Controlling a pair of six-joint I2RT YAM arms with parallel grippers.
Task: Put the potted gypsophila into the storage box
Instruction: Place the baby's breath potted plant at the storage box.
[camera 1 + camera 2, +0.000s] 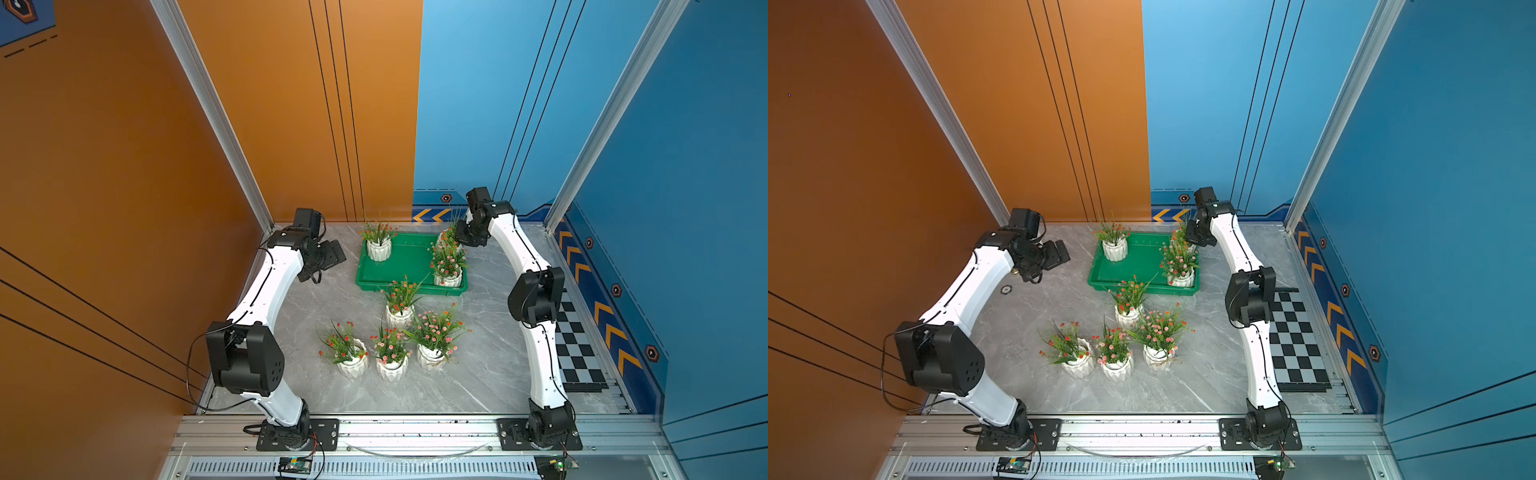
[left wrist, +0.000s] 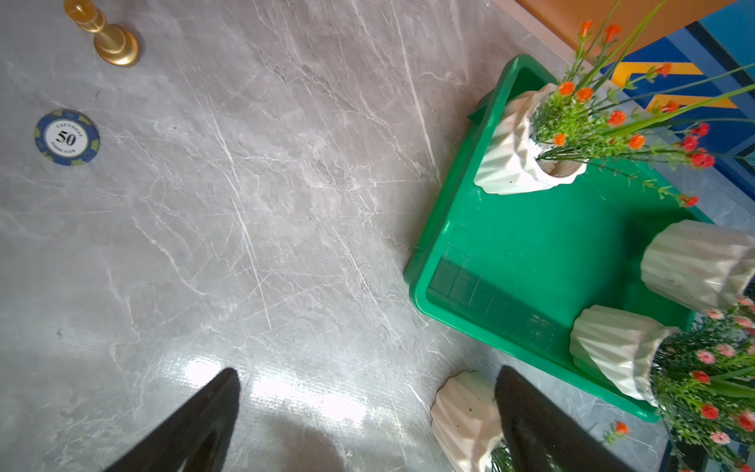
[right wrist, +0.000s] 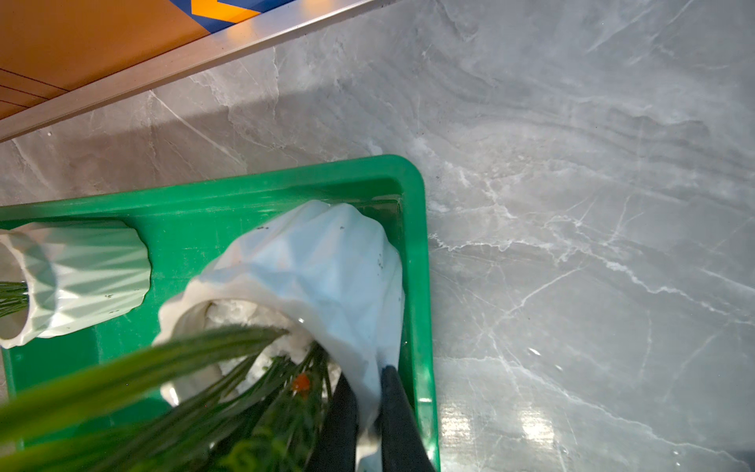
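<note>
The storage box (image 1: 409,257) (image 1: 1142,259) is a green tray at the back of the table. Three potted gypsophila are in it: one at its back left corner (image 1: 379,249), one at its front right (image 1: 448,278), and one at its back right corner (image 1: 441,237) (image 3: 318,261). My right gripper (image 3: 367,376) (image 1: 461,239) is shut on the rim wall of that last pot, which leans inside the tray. Several more pots stand on the table in front of the tray (image 1: 399,316) (image 1: 392,368). My left gripper (image 2: 367,372) (image 1: 328,257) hangs open over bare table, left of the tray.
A black-and-grey checkered board (image 1: 577,345) lies along the right edge. A poker chip (image 2: 66,137) and a small gold piece (image 2: 110,39) sit on the marble left of the tray. Walls close the back and both sides.
</note>
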